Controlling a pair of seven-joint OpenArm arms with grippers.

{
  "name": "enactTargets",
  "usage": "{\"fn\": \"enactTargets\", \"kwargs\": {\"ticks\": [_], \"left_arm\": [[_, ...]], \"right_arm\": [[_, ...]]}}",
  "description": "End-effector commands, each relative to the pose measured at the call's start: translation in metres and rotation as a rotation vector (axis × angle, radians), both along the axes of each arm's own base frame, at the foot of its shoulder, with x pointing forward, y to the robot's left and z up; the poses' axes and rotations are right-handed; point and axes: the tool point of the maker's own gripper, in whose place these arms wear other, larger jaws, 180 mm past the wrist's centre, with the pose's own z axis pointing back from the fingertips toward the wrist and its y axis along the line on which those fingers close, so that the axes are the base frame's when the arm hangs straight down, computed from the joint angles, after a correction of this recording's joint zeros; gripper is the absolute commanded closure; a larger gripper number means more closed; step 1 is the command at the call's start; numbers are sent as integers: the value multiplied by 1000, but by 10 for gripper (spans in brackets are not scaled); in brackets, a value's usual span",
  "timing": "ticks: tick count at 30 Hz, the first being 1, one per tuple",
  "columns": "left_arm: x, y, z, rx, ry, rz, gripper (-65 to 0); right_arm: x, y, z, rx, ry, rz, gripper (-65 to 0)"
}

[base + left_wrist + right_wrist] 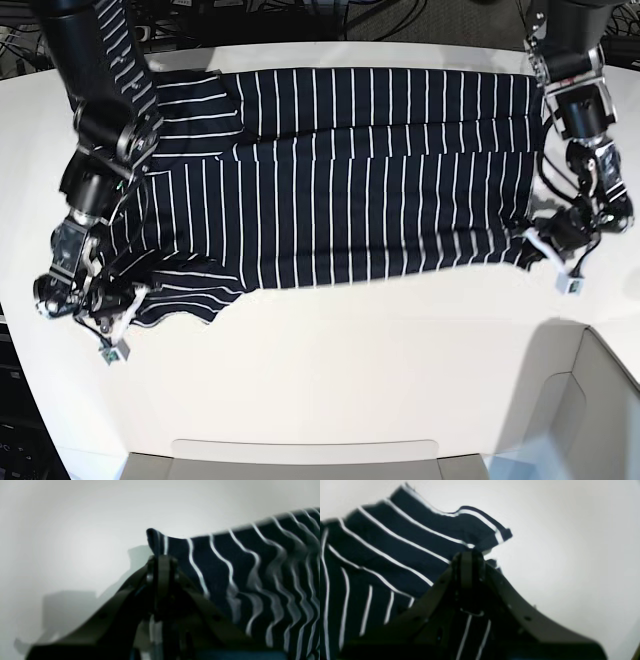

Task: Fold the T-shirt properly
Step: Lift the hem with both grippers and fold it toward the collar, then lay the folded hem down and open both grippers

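White table (330, 350) under everything, T-shirt (350, 190) spread flat between both pincers. Left gripper (548, 238) is clenched on one near corner, right gripper (112, 290) clamped on the opposite one.

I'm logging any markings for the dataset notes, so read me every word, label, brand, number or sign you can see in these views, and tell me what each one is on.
None: no readable text in any view.
The dark navy white-striped fabric T-shirt shows only stripes, no print or visible tag.
The small white tags hanging by the right gripper and the left gripper are too small to read.
The white table carries no marking.
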Motion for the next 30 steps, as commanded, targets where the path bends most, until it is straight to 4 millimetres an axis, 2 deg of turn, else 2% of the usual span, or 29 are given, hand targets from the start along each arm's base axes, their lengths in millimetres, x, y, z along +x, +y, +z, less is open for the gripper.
{"fn": "enactTargets", "kwargs": {"ticks": [1, 10, 16, 21, 27, 30], "left_arm": [[15, 10, 28, 31, -81, 1, 0], [-12, 6, 25, 98, -51, -45, 0], [-32, -1, 34, 180, -39, -106, 0], [-50, -5, 30, 211, -2, -132, 0], [-80, 25, 24, 217, 61, -38, 0], [-90, 29, 19, 219, 98, -28, 0]], "right_arm": [[15, -5, 29, -20, -86, 3, 0], [-17, -25, 34, -141, -35, -39, 0], [-47, -39, 33, -225, -12, -67, 0], [-71, -50, 29, -288, 47, -93, 0], [-96, -58, 33, -354, 39, -106, 0], [-107, -59, 25, -365, 60, -102, 0]]}}
